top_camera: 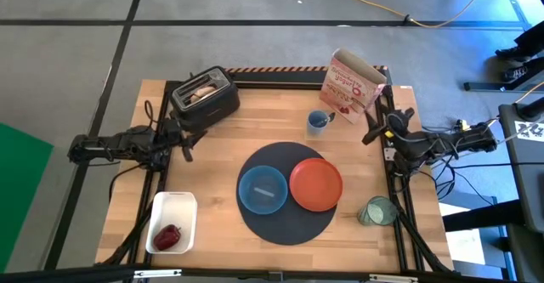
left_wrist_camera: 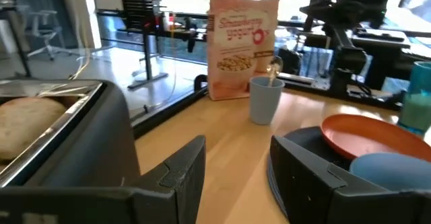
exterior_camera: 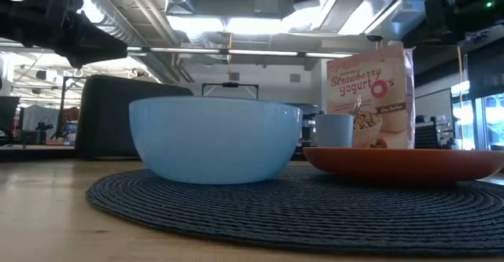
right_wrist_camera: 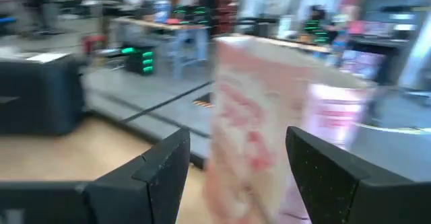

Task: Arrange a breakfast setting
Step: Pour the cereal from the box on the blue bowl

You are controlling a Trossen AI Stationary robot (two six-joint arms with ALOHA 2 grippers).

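Observation:
A round dark placemat (top_camera: 285, 223) lies on the wooden table and bears a light-blue bowl (top_camera: 262, 189) and an orange-red plate (top_camera: 316, 183). The metal spoon (left_wrist_camera: 274, 66) stands in a blue cup (top_camera: 319, 121). The cereal box (top_camera: 353, 83) stands at the far right, and the green-tinted glass (top_camera: 376, 211) at the near right. A toast slice (top_camera: 202, 90) sticks up from the black toaster (top_camera: 204, 100). The red fruit (top_camera: 168, 236) lies in a white tray (top_camera: 174, 206). My left gripper (top_camera: 185, 143) is open beside the toaster. My right gripper (top_camera: 374, 130) is open near the cereal box (right_wrist_camera: 269, 136).
A black metal frame runs along the table's far edge and down both sides, where the arms are mounted. Bare wood lies between the toaster, the cup and the placemat (left_wrist_camera: 296, 143). The tray sits at the near left corner.

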